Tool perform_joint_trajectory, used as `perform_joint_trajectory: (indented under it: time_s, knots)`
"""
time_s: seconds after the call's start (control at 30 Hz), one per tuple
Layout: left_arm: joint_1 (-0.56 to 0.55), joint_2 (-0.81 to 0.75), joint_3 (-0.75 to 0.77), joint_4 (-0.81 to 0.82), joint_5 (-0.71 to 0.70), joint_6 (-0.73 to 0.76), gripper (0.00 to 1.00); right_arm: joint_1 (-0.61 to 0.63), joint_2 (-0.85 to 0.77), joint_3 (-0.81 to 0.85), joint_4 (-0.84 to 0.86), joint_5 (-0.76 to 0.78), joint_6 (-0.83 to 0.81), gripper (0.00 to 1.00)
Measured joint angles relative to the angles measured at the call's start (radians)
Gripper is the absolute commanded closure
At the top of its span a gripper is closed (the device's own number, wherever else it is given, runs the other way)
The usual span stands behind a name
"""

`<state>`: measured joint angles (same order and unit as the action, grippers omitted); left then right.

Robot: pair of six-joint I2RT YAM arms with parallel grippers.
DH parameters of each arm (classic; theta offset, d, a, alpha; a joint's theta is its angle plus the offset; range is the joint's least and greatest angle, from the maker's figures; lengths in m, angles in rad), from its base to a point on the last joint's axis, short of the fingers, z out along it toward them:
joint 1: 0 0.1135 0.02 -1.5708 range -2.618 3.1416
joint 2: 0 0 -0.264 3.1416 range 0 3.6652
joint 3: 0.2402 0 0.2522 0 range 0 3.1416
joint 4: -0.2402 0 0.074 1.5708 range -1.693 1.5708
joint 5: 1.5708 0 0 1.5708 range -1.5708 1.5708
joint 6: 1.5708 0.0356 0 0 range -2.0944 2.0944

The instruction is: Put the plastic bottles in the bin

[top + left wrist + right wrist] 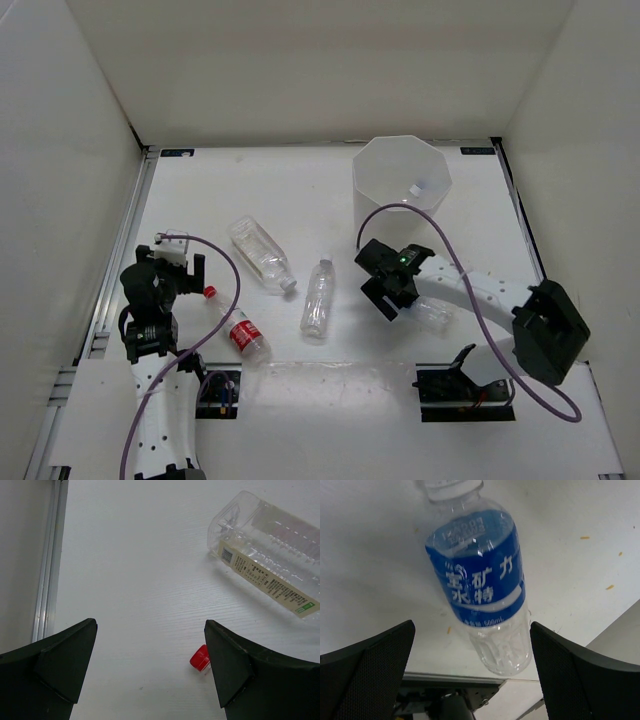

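The white many-sided bin [402, 185] stands at the back right. Four plastic bottles lie on the table. One is a square clear bottle [260, 256] [270, 560] with a printed strip. A round clear one [318, 297] lies mid-table. A red-labelled one [238, 328] shows its red cap [200, 658] beside my left gripper's right finger [235, 665]. The blue-labelled one [480, 580] [435, 315] lies under my right gripper [472, 630] [392, 293], which hangs open over it with the bottle's base between the jaws. My left gripper [150, 625] [185, 270] is open above bare table.
White walls enclose the table on three sides. An aluminium rail [47, 580] runs along the left edge. Purple cables loop over both arms. The arm bases [465, 385] sit at the near edge.
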<state>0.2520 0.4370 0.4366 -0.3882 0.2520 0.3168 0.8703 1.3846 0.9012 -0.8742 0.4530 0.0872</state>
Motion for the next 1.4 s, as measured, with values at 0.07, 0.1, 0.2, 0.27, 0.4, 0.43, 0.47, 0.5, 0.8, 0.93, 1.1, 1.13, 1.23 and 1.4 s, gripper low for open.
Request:
perform_joint_trajectory:
  time_s: [0.07,0.1,0.2,0.27,0.4,0.43,0.47,0.5,0.8,0.93,1.1,1.13,1.23,1.4]
  knots:
    - [0.0,0.0,0.0,-0.001,0.0,0.0,0.0,0.0,0.055,-0.001,0.021,0.016,-0.01,0.01]
    - [0.0,0.0,0.0,-0.001,0.0,0.0,0.0,0.0,0.082,-0.002,0.029,0.021,-0.013,0.01]
    - [0.0,-0.002,0.0,-0.002,0.0,0.0,0.0,0.0,0.169,-0.003,0.048,0.042,-0.015,0.01]
    - [0.0,-0.002,0.0,-0.003,-0.001,0.0,0.0,0.0,0.212,-0.01,0.059,0.06,-0.011,0.04]
    - [0.0,-0.002,0.0,-0.005,0.0,0.002,0.0,0.003,0.24,-0.007,0.056,0.087,-0.01,0.54]
    - [0.0,-0.002,0.0,-0.005,0.0,0.002,0.0,0.01,0.244,-0.004,0.053,0.097,-0.005,0.61]
    - [0.0,-0.002,0.0,-0.005,-0.001,0.003,0.0,0.016,0.242,0.0,0.047,0.101,0.0,0.77]
    - [0.0,-0.002,0.0,-0.005,-0.001,0.004,0.0,0.027,0.239,0.005,0.045,0.097,0.004,0.82]
    - [0.0,-0.002,-0.015,-0.008,-0.001,0.007,0.0,0.204,0.142,0.327,0.011,0.021,0.045,0.91]
    - [0.0,-0.002,-0.018,-0.011,0.0,0.011,0.0,0.2,0.109,0.6,0.033,0.015,0.049,0.92]
    - [0.0,-0.002,-0.018,-0.012,0.0,0.014,0.0,0.195,0.053,0.829,0.145,0.072,0.013,0.96]
    - [0.0,-0.002,-0.018,-0.013,0.0,0.015,0.0,0.191,0.035,0.845,0.185,0.092,-0.005,0.96]
    - [0.0,-0.002,-0.018,-0.018,0.0,0.015,0.0,0.14,-0.015,0.853,0.319,0.145,-0.059,0.95]
    - [0.0,-0.004,-0.018,-0.022,0.0,0.014,0.0,-0.091,-0.01,0.863,0.439,0.222,-0.06,0.95]
